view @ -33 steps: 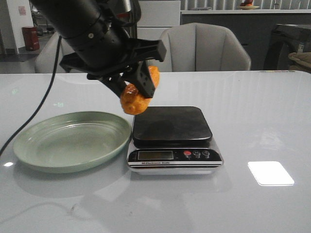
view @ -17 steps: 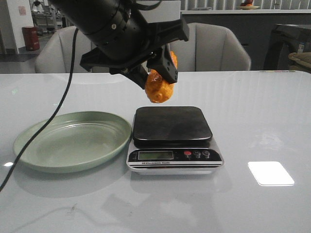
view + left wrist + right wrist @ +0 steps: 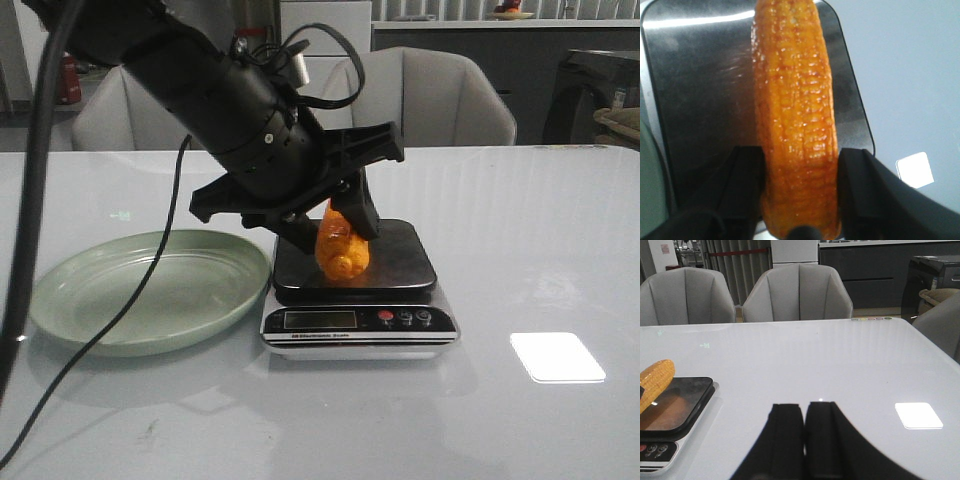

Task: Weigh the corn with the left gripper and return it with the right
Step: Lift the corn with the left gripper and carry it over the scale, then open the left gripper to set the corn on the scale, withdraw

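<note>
The orange-yellow corn (image 3: pixel 341 249) is in my left gripper (image 3: pixel 330 228), low over the black platform of the electronic scale (image 3: pixel 395 255); whether it touches the platform I cannot tell. In the left wrist view the corn (image 3: pixel 795 110) fills the gap between the two black jaws of my left gripper (image 3: pixel 799 187), which are opening around its near end. The right wrist view shows the corn's tip (image 3: pixel 655 382) over the scale (image 3: pixel 680 405). My right gripper (image 3: pixel 804 412) is shut and empty above the white table, to the right of the scale.
A pale green plate (image 3: pixel 150 290), empty, lies left of the scale. The left arm's black cables (image 3: pixel 30 230) hang over the plate side. Grey chairs (image 3: pixel 425 95) stand behind the table. A bright light patch (image 3: pixel 556 356) lies on the table at the right.
My left gripper has carried the corn rightward from beside the plate and then down, from well above the scale to just over its platform.
</note>
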Robot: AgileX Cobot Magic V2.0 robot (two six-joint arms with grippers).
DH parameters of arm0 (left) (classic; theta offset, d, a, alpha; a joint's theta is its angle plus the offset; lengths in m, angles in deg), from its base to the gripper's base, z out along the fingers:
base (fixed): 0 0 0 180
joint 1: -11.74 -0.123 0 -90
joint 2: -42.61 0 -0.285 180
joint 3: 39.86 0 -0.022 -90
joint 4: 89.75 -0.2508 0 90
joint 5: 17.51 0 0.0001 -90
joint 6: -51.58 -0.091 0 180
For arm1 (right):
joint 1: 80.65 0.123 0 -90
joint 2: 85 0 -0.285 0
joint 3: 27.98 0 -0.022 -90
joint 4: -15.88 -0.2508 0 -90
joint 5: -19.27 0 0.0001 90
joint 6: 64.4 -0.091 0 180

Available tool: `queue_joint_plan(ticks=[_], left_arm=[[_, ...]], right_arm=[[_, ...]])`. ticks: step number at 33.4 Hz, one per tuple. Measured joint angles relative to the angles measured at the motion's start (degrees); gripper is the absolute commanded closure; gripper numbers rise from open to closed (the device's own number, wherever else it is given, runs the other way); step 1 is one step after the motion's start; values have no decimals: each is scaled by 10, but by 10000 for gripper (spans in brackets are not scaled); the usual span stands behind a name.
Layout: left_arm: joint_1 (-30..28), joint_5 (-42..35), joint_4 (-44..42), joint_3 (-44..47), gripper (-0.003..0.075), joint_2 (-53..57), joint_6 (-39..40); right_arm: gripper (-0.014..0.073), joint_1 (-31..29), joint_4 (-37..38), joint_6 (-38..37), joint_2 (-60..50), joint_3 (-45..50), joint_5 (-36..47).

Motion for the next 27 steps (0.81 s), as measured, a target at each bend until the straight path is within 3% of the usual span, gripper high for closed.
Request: queue_joint_plan(ticks=[15,27], left_arm=[[3,44,-17,-19,274,40,-19],[3,45,-86,103,274,209,-19]], right_arm=[[438,0,0,0,0,0,0],[438,0,0,0,0,0,0]])
